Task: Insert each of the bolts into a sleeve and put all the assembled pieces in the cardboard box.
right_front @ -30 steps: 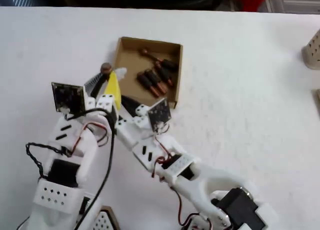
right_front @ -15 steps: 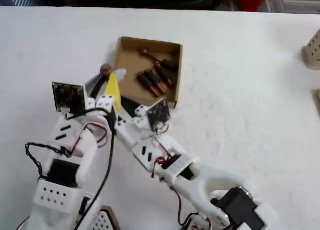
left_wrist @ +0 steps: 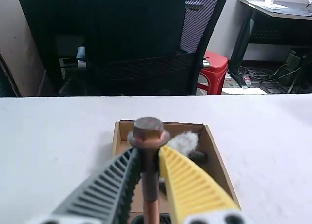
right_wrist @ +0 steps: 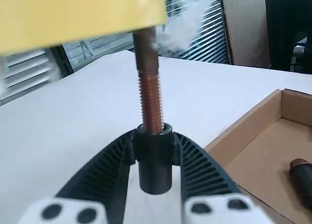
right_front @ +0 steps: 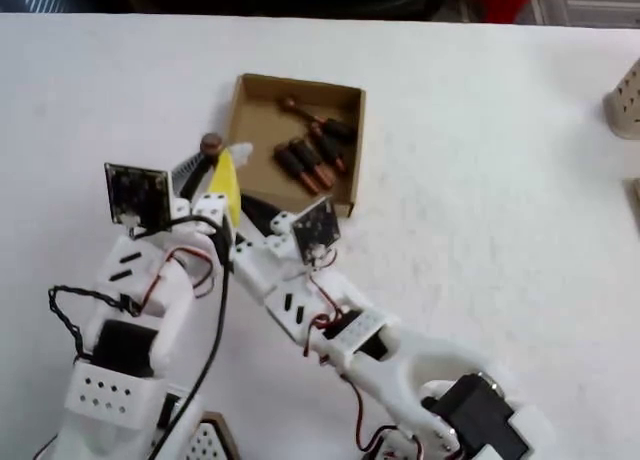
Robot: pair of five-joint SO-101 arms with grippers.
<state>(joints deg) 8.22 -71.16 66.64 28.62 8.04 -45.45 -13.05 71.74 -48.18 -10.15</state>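
My left gripper is shut on a copper bolt, held upright by its shank just under the hex head. My right gripper is shut on a black sleeve directly beneath it. The bolt's threaded end sits in the sleeve's mouth. Both grippers meet just off the near left corner of the cardboard box. Inside the box lie several assembled bolt-and-sleeve pieces.
The box's wall stands close beside the sleeve, with one dark piece showing inside. A pale perforated object stands at the table's right edge. A chair and a red stool stand beyond the table's far edge.
The bolt head has dropped slightly toward the sleeve; otherwise both arms hold nearly the same pose.
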